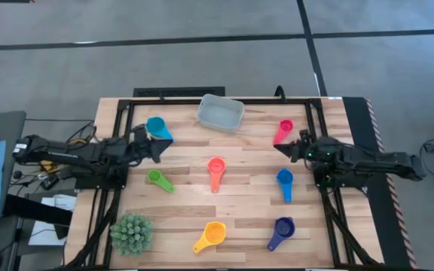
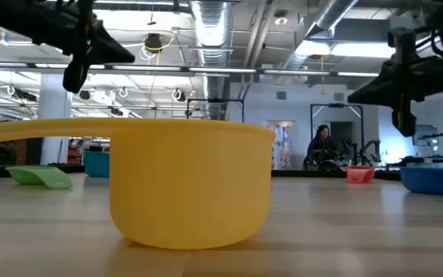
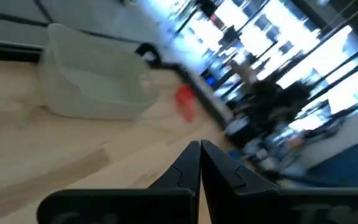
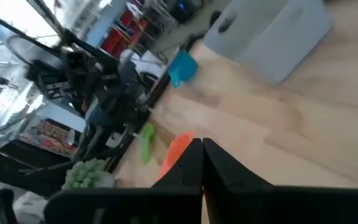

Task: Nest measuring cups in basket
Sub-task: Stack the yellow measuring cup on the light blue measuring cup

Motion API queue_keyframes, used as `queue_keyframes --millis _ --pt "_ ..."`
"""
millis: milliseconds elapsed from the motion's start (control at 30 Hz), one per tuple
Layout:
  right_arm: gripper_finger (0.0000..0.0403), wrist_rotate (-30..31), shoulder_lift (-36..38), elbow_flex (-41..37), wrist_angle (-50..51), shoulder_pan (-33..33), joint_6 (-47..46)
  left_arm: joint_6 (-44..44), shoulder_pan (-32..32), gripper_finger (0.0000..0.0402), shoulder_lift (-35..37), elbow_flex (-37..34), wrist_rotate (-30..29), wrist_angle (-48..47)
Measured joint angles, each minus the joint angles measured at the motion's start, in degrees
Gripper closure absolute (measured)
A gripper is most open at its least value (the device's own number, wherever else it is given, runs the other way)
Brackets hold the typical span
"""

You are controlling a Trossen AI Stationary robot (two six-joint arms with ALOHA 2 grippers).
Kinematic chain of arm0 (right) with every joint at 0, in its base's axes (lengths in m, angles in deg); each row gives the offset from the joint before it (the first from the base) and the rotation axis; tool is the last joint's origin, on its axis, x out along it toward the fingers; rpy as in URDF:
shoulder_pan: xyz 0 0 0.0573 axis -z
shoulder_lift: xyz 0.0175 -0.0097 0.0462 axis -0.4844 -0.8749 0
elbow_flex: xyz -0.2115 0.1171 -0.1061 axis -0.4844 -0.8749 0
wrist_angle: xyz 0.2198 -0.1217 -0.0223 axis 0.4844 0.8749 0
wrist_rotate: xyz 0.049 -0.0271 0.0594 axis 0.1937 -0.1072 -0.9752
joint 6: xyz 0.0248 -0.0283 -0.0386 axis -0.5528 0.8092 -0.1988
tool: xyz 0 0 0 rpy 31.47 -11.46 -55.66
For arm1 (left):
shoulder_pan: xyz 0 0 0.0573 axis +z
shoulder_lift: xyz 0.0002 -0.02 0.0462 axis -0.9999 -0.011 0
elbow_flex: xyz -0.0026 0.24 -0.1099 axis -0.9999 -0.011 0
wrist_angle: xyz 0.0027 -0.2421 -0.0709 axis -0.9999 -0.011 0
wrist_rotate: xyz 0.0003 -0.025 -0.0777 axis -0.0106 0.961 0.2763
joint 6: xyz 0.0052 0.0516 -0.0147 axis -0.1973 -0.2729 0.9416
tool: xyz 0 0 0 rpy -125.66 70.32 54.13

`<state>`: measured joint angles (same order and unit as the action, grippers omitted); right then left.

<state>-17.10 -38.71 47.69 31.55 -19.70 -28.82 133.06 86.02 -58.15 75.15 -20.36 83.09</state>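
Note:
Seven measuring cups lie spread on the wooden table, each open side up with its handle flat: teal (image 1: 157, 127), pink (image 1: 284, 130), coral-red (image 1: 216, 172), green (image 1: 159, 179), blue (image 1: 285, 181), yellow (image 1: 211, 235) and purple (image 1: 282, 231). The translucent grey-white basket (image 1: 221, 113) stands at the far middle, with no cup in it. My left gripper (image 1: 159, 147) hovers shut beside the teal cup, above the table (image 3: 199, 149). My right gripper (image 1: 281, 148) hovers shut just near of the pink cup (image 4: 201, 149). Neither touches anything.
A spiky green ball plant (image 1: 132, 232) sits at the near left corner. A black frame (image 1: 119, 135) runs along the table's left, far and right sides. In the low view the yellow cup (image 2: 191, 181) fills the foreground. A person (image 2: 319, 146) sits far behind the table.

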Motion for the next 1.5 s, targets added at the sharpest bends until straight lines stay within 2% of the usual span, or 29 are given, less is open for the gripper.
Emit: queue_keyframes --millis 133,267,500,667,833,1100,1267,1367,1500 --pt "0.0392 0.16 -9.16 5.49 -0.29 -0.76 0.54 0.49 1.25 0.039 -2.87 7.27 -4.96 -9.9" --pt "0.0365 0.03 -20.66 12.81 -0.21 -0.84 3.52 0.02 1.91 0.0364 -4.19 12.69 -3.48 -17.71" --pt "0.0291 -1.5 -41.47 25.87 -0.46 -8.97 2.93 -0.92 -1.03 0.0313 -10.09 14.55 14.6 -19.53" --pt "0.0236 -1.38 -54.48 33.16 -0.48 -18.82 -6.45 0.32 -6.08 0.0302 -15.55 14.55 19.38 -19.49" --pt "0.0209 1.53 -64.83 40.34 5.48 -27.75 -17.83 1.94 -10.73 0.03 -19.79 14.55 19.43 -19.59" --pt "0.0222 1.2 -79.61 58.34 26.84 -36.75 -31.1 3.94 -15.48 0.03 -25.47 14.55 19.49 -20.69" --pt "0.0221 -2.02 -88.86 69.27 28.22 -37.79 -27.8 4.81 -18.35 0.03 -27.66 14.55 15.51 -22.31" --pt "0.0204 -3.16 -93.72 75.29 28.28 -37.19 -24.9 4.83 -19.9 0.03 -27.85 14.55 12.13 -22.24" --pt "0.0173 -4.98 -98.57 80.7 32.45 -35.85 -26.31 4.82 -21.11 0.0301 -27.83 14.55 10.54 -22.26"
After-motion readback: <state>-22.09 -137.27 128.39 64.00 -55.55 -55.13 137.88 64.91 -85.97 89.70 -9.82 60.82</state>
